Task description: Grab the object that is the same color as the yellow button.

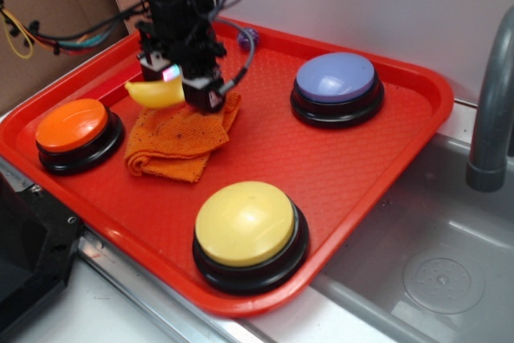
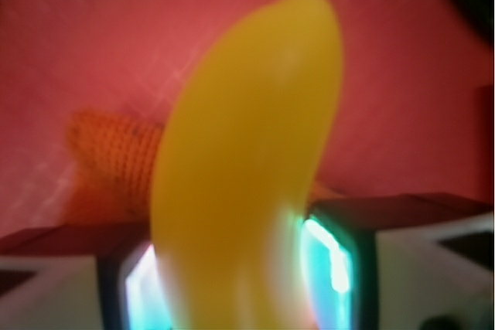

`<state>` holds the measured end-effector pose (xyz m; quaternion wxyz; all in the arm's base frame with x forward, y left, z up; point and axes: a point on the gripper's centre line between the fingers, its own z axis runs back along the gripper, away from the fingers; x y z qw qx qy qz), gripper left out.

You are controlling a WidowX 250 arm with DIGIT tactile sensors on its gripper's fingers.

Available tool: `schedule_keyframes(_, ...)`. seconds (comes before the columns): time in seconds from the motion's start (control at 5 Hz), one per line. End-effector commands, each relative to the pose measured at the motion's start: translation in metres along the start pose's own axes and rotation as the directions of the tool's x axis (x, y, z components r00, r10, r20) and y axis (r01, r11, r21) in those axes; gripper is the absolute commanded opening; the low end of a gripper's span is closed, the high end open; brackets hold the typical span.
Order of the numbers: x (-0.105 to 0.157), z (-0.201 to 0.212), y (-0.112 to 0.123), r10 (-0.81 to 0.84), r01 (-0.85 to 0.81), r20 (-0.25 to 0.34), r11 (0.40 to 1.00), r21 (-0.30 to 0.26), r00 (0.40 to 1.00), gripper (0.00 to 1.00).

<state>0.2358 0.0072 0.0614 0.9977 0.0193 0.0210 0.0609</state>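
My gripper is shut on the yellow toy banana and holds it just above the orange cloth at the tray's back left. In the wrist view the banana fills the middle, clamped between the two glowing pads, with the cloth blurred behind it. The yellow button sits on a black base at the tray's front, well apart from the gripper.
All sit on a red tray. An orange button is at the left, a lavender-blue button at the back right. A grey faucet and a steel sink lie to the right. Cables hang behind the arm.
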Motion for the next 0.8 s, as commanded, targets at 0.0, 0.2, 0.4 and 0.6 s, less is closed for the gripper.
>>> schedule_keyframes(0.0, -0.008, 0.103, -0.008, -0.012, 0.017, 0.116, 0.999, -0.043, 0.993, 0.00)
schedule_keyframes(0.2, -0.017, 0.130, -0.016, -0.054, 0.066, 0.149, 0.995, -0.079, 0.987, 0.00)
schedule_keyframes(0.4, -0.016, 0.135, -0.015, -0.042, 0.055, 0.158, 0.995, -0.080, 0.987, 0.00)
schedule_keyframes(0.6, -0.009, 0.125, -0.011, -0.055, 0.069, 0.136, 0.993, -0.101, 0.989, 0.00)
